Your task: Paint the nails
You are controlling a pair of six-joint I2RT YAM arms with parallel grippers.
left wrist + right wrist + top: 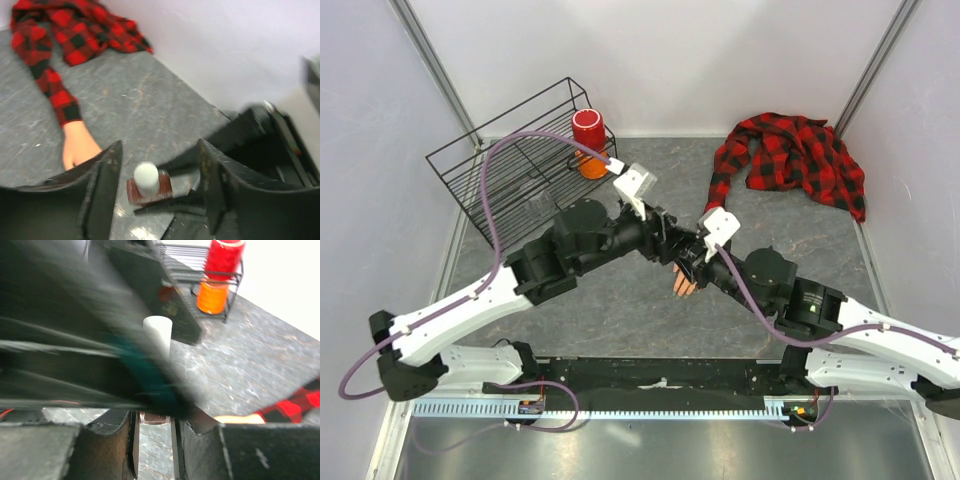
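Observation:
The pale peach mannequin hand (682, 286) lies on the table at the end of a red-and-black plaid sleeve (725, 185). It also shows in the left wrist view (77, 146). Its nails are too small or too hidden to make out. My right gripper (153, 416) is shut on the base of a small red-brown polish bottle (154, 418) with a white cap (157, 335), high above the hand (240, 418). My left gripper (160, 146) is open, its jaws standing either side of the white cap (146, 176) without touching it. Both grippers meet at the table's middle (675, 250).
A black wire rack (515, 165) stands at the back left, with a red cup (588, 130) on an orange object (592, 166) at its right end. The bunched plaid shirt (800, 155) lies at the back right. White walls close in on three sides.

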